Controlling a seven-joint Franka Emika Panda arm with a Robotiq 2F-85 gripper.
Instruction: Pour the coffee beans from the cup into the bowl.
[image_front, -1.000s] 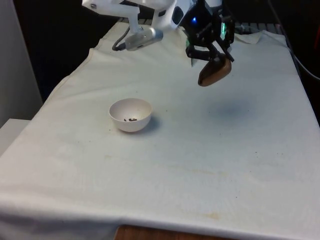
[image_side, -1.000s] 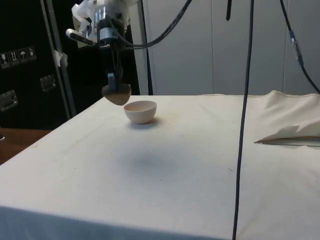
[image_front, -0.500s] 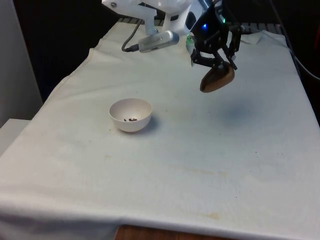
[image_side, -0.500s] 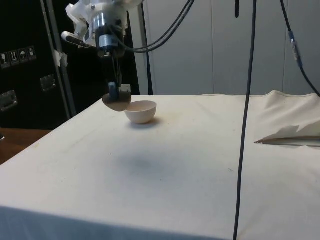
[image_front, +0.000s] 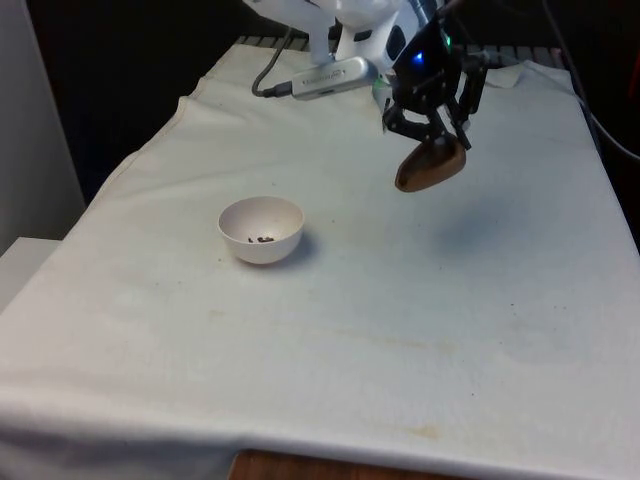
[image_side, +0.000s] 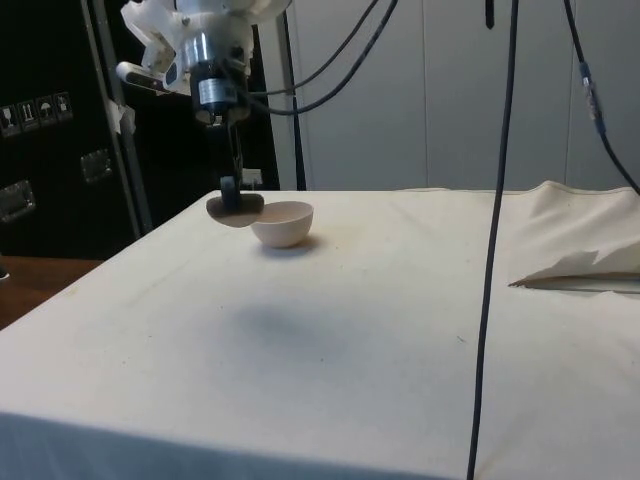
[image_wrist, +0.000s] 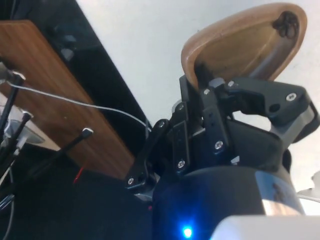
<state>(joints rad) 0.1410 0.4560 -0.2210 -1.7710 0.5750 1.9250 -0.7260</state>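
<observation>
Tool holding the brown cup above the counter, away from the bowl.

The tool (image_front: 432, 128) grips the rim of the brown wooden cup (image_front: 430, 167), which hangs tilted in the air over the white-clothed counter (image_front: 400, 300). The white bowl (image_front: 261, 229) sits well apart toward the front view's left, with a few dark coffee beans (image_front: 263, 239) inside. In the wrist view, a few beans cling inside the cup (image_wrist: 245, 42).
</observation>
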